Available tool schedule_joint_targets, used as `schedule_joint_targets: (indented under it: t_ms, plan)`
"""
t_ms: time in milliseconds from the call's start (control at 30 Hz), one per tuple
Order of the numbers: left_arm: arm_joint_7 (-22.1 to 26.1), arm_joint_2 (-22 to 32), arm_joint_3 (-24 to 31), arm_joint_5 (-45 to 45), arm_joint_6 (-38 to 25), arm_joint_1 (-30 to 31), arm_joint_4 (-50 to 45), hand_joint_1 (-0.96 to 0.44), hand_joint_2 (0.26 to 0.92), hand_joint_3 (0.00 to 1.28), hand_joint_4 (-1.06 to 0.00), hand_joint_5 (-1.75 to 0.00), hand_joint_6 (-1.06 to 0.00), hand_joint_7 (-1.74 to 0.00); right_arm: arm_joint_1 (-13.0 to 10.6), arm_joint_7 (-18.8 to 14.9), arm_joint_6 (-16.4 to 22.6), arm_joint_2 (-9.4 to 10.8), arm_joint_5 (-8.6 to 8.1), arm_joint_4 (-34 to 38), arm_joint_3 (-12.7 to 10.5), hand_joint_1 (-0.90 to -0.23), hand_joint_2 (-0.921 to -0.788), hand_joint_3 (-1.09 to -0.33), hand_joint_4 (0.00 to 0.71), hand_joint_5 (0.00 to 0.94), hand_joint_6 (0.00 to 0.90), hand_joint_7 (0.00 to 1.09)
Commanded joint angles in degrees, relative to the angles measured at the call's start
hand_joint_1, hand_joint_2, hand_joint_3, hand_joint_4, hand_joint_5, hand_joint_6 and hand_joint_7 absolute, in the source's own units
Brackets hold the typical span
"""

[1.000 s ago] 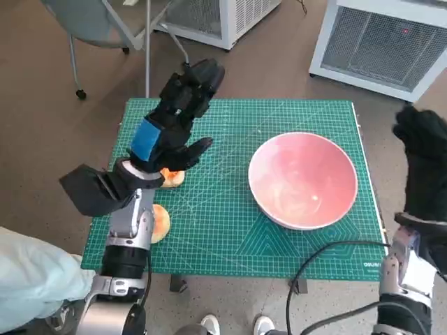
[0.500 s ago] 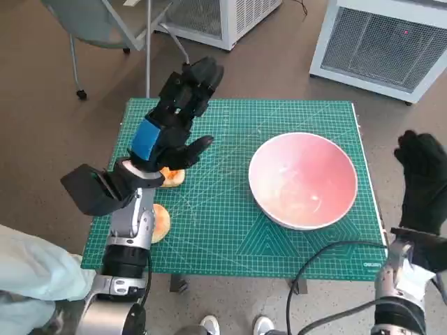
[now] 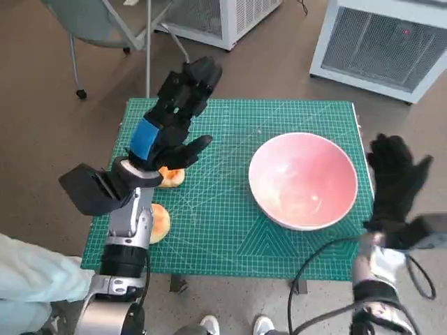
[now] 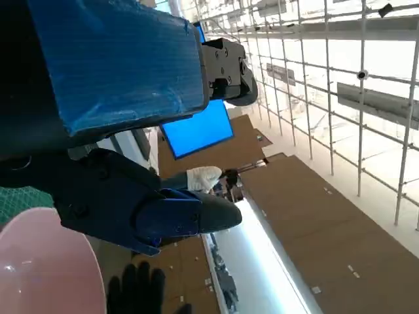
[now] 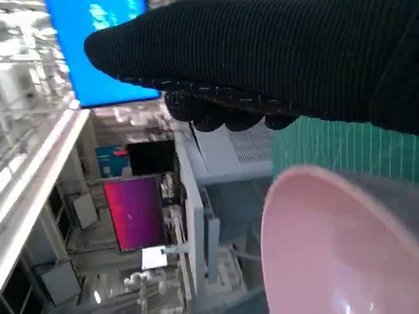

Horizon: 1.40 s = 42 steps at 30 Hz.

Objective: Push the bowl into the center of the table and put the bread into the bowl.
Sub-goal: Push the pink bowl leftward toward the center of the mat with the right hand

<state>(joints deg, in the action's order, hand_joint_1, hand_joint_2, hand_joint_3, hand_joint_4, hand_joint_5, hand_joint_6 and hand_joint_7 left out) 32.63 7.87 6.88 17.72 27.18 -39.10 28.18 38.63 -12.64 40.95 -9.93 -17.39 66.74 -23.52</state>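
A pink bowl point(image 3: 303, 180) sits on the right half of the green cutting mat point(image 3: 230, 125); its rim also shows in the left wrist view point(image 4: 39, 261) and the right wrist view point(image 5: 327, 242). Two pieces of bread lie at the mat's left edge: one point(image 3: 172, 177) partly under my left hand, another point(image 3: 160, 222) beside my left forearm. My left hand point(image 3: 174, 115) hovers raised above the mat's left side, fingers spread, holding nothing. My gloved right hand point(image 3: 396, 178) stands just off the table's right edge beside the bowl, fingers spread, empty.
A chair point(image 3: 105, 24) stands beyond the far-left corner. White ventilated units point(image 3: 380, 42) stand on the floor behind the table. A black cable point(image 3: 321, 265) loops at the table's front right. A person's pale sleeve point(image 3: 28, 279) shows at lower left.
My right hand has dropped and moved in toward the table's right edge, close beside the bowl. My left hand, the bowl and the bread have stayed put.
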Motion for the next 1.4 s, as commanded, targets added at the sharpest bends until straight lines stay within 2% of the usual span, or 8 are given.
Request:
schedule_joint_targets:
  t_ms: [33, 300, 500, 833, 1400]
  plan:
    - [0.3, 0.9, 0.0, -0.2, -0.4, 1.0, -1.9, -0.62, 0.921, 0.37, -0.14, 0.00, -0.01, -0.52, 2.1, 0.4, -3.6, 1.7, -0.20, 3.8, -0.4, -0.529, -0.921, -0.810, 0.078, 0.022, 0.090, 0.37]
    - [-0.3, 2.2, 0.4, -0.3, -0.9, 2.8, -4.0, -0.63, 0.921, 0.37, -0.14, 0.00, -0.01, -0.52, 5.6, 0.1, -8.1, 3.6, -0.82, 6.1, -1.1, -0.542, -0.921, -0.799, 0.086, 0.018, 0.101, 0.37]
    - [-1.1, 3.2, 0.7, -0.6, -1.1, 4.6, -6.1, -0.63, 0.921, 0.36, -0.15, 0.00, -0.03, -0.48, 7.3, 0.0, -10.1, 4.9, -0.61, 6.6, -1.3, -0.551, -0.921, -0.796, 0.090, 0.016, 0.106, 0.37]
    - [-3.2, 4.9, 1.2, -1.5, -1.7, 6.8, -8.6, -0.65, 0.921, 0.37, -0.17, -0.01, -0.08, -0.40, 9.4, 0.0, -12.1, 6.7, 0.00, 7.0, -1.0, -0.536, -0.921, -0.803, 0.089, 0.010, 0.110, 0.36]
    - [-5.7, 5.9, 1.4, -2.2, -2.6, 9.5, -11.5, -0.68, 0.921, 0.36, -0.18, 0.00, -0.14, -0.32, 11.6, 0.3, -14.2, 9.8, 1.14, 7.8, 0.1, -0.568, -0.921, -0.796, 0.099, 0.008, 0.123, 0.35]
